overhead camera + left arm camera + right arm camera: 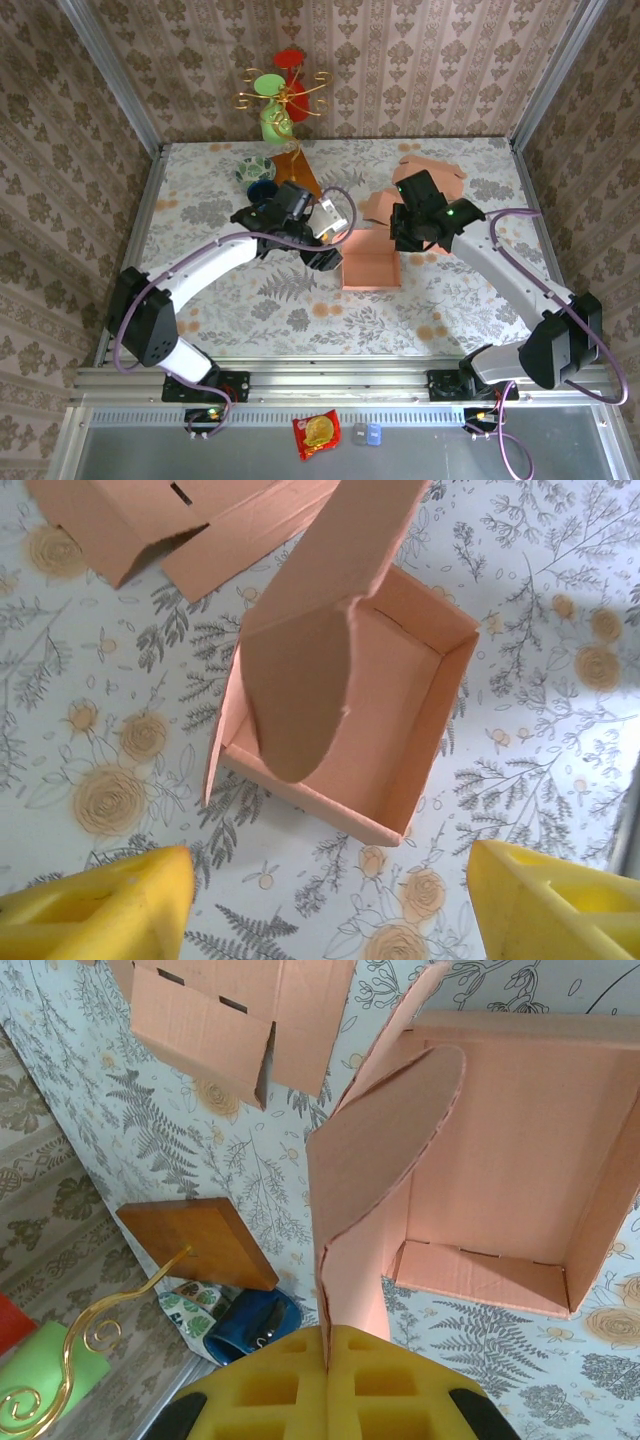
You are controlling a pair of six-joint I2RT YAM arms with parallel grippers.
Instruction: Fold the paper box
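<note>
From above, we see the paper box (372, 268) lying open on the floral table (250, 310) between the two arms. The left gripper (326, 258) is just beside its left wall and the right gripper (403, 238) is at its far right corner. On the left wrist we find the yellow fingers (100, 910) spread wide with nothing between them, the box beyond. On the right wrist, the jaws pinch the box's upright flap (375, 1190).

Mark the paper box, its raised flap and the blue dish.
paper box (390, 720): left wrist view, on its inner floor.
raised flap (380, 1150): right wrist view, on the face of the rounded tab.
blue dish (255, 1322): right wrist view, on its glossy inside.
</note>
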